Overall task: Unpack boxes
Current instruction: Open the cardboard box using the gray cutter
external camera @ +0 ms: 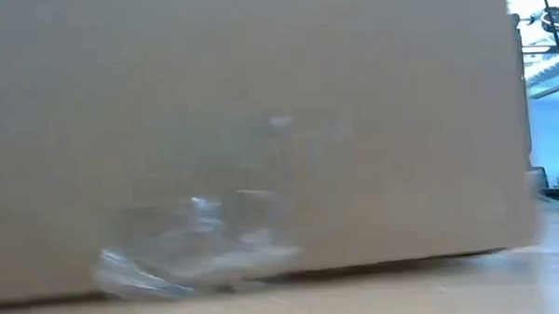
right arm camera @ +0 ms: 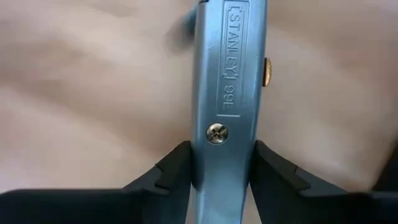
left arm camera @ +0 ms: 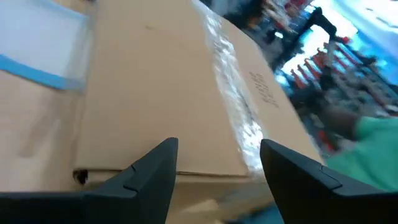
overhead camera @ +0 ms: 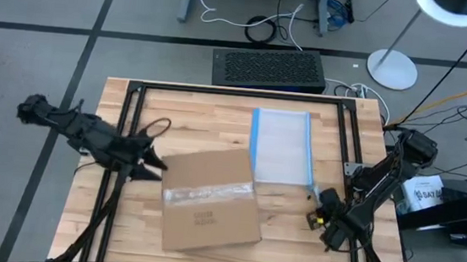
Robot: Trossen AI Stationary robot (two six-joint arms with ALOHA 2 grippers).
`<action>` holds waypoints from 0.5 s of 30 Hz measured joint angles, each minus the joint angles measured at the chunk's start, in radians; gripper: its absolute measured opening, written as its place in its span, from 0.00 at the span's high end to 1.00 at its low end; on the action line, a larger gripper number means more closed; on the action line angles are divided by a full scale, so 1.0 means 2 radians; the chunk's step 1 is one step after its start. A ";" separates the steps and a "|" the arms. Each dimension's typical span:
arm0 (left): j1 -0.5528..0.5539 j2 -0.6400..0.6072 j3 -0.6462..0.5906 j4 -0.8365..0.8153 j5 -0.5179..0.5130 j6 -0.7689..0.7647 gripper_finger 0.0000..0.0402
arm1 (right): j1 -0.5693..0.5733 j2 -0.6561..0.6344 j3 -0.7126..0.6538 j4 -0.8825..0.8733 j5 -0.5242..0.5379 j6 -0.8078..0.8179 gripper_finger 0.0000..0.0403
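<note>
The brown cardboard box (overhead camera: 210, 201) lies flat on the table's middle, with a clear tape strip (overhead camera: 209, 195) across its top. It fills the low view (external camera: 260, 120). My left gripper (overhead camera: 158, 168) is open at the box's left end. In the left wrist view its fingers (left arm camera: 217, 146) stand on either side of the taped seam (left arm camera: 233, 106), just short of the box's edge. My right gripper (overhead camera: 321, 215) is near the table's right edge, right of the box, shut on a grey Stanley utility knife (right arm camera: 227, 74). My right gripper pinches the utility knife between its two fingers (right arm camera: 174, 168), one on each narrow edge of the grey handle near the screw (right arm camera: 217, 132). The knife runs across the fingers, about level above the wooden tabletop. Its broad printed face is turned to the wrist camera.
A clear plastic pouch with blue edges (overhead camera: 281, 145) lies flat on the table beyond the box's right part. A black grille-topped unit (overhead camera: 268, 69) sits past the table's far edge. A lamp stand (overhead camera: 391, 68) and cables are on the floor beyond. A person's green sleeve (left arm camera: 373, 149) shows past the box.
</note>
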 joint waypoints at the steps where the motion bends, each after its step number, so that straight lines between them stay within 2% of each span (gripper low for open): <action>1: -0.012 0.006 0.001 0.004 0.000 -0.006 0.41 | 0.001 -0.009 0.006 -0.003 -0.002 -0.002 0.68; 5: -0.049 0.028 0.016 0.002 -0.013 -0.014 0.41 | 0.000 -0.035 0.029 -0.040 -0.003 -0.020 0.68; 8: -0.060 0.037 0.040 -0.029 -0.041 0.015 0.41 | 0.002 -0.049 0.053 -0.034 -0.007 -0.054 0.68; 10: -0.062 0.041 0.067 -0.075 -0.067 0.023 0.43 | 0.000 -0.049 0.065 -0.032 -0.003 -0.075 0.68; 15: -0.066 0.051 0.158 -0.249 -0.138 0.006 0.47 | 0.000 -0.049 0.078 -0.033 0.009 -0.087 0.68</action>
